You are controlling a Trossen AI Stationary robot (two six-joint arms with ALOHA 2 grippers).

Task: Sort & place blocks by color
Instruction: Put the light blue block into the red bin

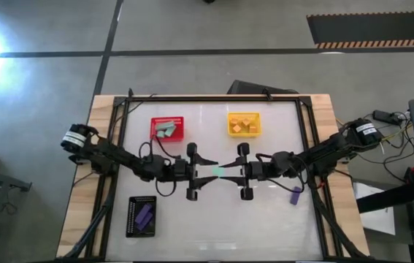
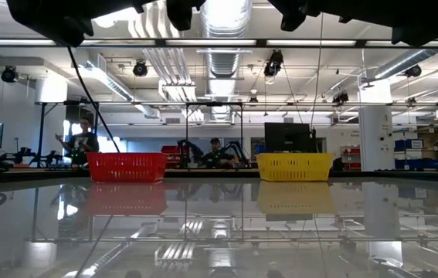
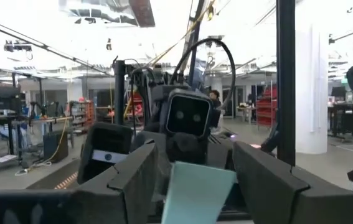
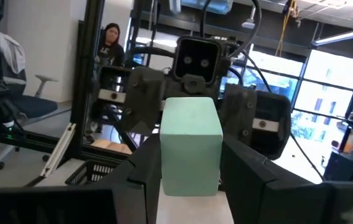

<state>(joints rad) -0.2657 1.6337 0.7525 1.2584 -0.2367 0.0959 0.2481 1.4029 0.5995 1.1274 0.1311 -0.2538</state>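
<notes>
A mint green block (image 1: 217, 172) hangs high above the table's middle, between my two grippers, which face each other. My right gripper (image 1: 225, 172) is shut on it. The block fills the middle of the right wrist view (image 4: 192, 143). My left gripper (image 1: 208, 172) is open, level with the block. Its two fingers stand on either side of the block's free end (image 3: 198, 190), and I see no touch. A purple block (image 1: 296, 194) lies on the table below my right arm. My right gripper pinches the mint green block by two opposite sides (image 4: 167, 171) between its two fingers (image 4: 251, 180). The fingers come about level from the table's right side. The block is lifted clear of the table and sticks out past the fingertips toward my left gripper.
At the far side a red basket (image 1: 168, 129) holds teal blocks and a yellow basket (image 1: 244, 123) holds orange ones. A black basket (image 1: 142, 216) with two purple blocks stands near left. People are in the room behind the table (image 2: 83, 143).
</notes>
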